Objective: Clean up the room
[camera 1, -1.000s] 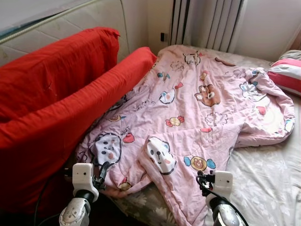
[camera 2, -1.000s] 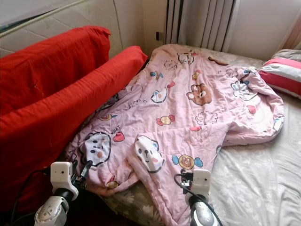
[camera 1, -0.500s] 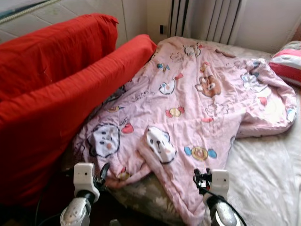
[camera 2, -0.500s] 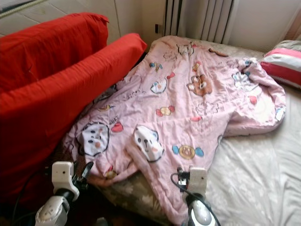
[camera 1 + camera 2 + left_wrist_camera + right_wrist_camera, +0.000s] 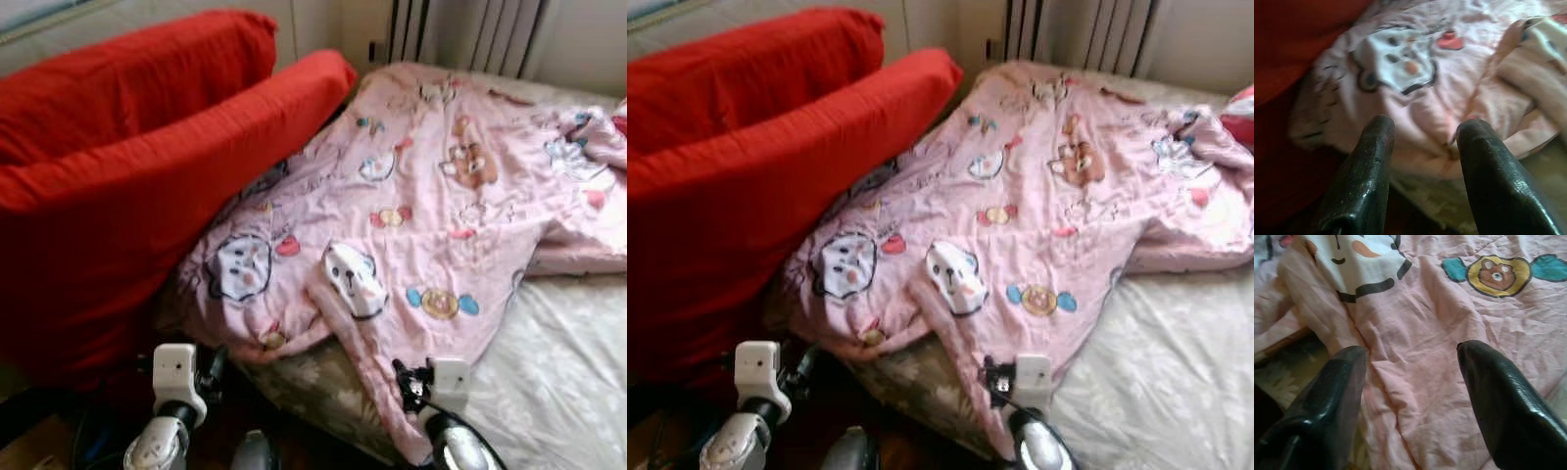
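Two grippers hang low in front of us at the near edge of the bed [image 5: 578, 392], and both have their black fingers spread apart with nothing between them. Our left gripper [image 5: 1422, 161] points at the rumpled near corner of the pink cartoon quilt [image 5: 441, 225], where a panda-like face is printed; its fingertips [image 5: 1376, 132] are just short of the fabric, not touching it as far as we can tell. Our right gripper [image 5: 1410, 357] hovers over the long fold of quilt that droops off the mattress edge, with a bear-candy print just beyond its fingers.

We judge the step in hand to be the approach to the quilt, ahead of any grasp: it lies crumpled and skewed across the floral sheet, its near corner spilling toward the floor, one side pressed against the red cushions [image 5: 147, 166] leaning beside the bed. A striped pillow [image 5: 1242, 106] peeks in at the far right.

The next move, we think, calls for each gripper to close on an edge of the quilt, the left on the bunched corner, the right on the hanging fold, taking enough thickness that the cloth does not slip, then lifting together to spread or fold it.

We see no bins, baskets or boxes, so nothing is contained anywhere
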You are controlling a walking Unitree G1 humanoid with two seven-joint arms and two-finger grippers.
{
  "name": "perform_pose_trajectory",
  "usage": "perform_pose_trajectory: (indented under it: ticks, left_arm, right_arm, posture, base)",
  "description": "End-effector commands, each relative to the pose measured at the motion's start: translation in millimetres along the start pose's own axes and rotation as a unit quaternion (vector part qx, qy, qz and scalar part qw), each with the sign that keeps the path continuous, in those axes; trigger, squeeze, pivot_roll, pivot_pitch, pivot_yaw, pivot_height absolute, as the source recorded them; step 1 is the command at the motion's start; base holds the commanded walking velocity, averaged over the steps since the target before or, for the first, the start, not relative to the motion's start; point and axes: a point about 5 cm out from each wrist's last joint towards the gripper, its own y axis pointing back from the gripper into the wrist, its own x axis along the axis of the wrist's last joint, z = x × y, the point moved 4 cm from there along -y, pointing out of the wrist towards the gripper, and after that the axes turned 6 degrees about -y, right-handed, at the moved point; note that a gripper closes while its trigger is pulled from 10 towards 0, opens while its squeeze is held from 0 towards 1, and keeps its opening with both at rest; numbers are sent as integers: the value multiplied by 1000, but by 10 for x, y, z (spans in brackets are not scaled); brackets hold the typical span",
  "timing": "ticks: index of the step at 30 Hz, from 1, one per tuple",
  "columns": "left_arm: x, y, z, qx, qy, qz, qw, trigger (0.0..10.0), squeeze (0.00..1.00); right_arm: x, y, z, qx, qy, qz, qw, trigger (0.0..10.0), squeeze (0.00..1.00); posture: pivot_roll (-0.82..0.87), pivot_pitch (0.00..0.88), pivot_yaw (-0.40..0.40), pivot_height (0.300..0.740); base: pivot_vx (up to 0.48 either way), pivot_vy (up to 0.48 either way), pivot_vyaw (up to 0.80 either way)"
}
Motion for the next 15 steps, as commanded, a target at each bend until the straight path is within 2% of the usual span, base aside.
perform_pose_trajectory:
  ticks: [1,5,7,8,9,11,15]
  left_arm:
    - [-28,17,-9,0,2,-6,1000,10000,0]
    - [-21,14,-7,-1,1,-7,1000,10000,0]
    - [-14,11,-7,-2,1,-6,1000,10000,0]
    - [-5,5,-10,-2,-1,-6,1000,10000,0]
    - [10,-2,-14,-2,-2,-4,1000,10000,0]
    - [45,-17,-26,1,-4,1,1000,10000,0]
    - [188,-66,-79,8,-14,23,1000,10000,0]
  right_arm:
    - [-70,22,2,-2,-3,-14,1000,10000,0]
    - [-50,-3,-18,0,-1,-15,1000,10000,0]
    - [-72,-34,-3,-10,16,-34,999,10000,0]
    - [-117,-47,21,-20,25,-55,998,10000,831]
    - [-118,-51,14,-16,19,-56,998,10000,1000]
    - [-113,-58,-2,-11,11,-55,998,10000,1000]
    - [-139,-83,-9,-15,25,-72,997,10000,1000]
  posture:
    - [17,232,40,635]
    - [16,233,43,635]
    - [16,233,44,635]
    - [16,234,44,635]
    - [23,234,44,635]
    - [23,234,44,635]
    - [24,238,43,635]
  base:
    - [0,0,0]
    - [0,0,0]
    - [0,0,0]
    - [0,0,0]
    - [0,0,0]
    - [0,0,0]
    - [0,0,0]
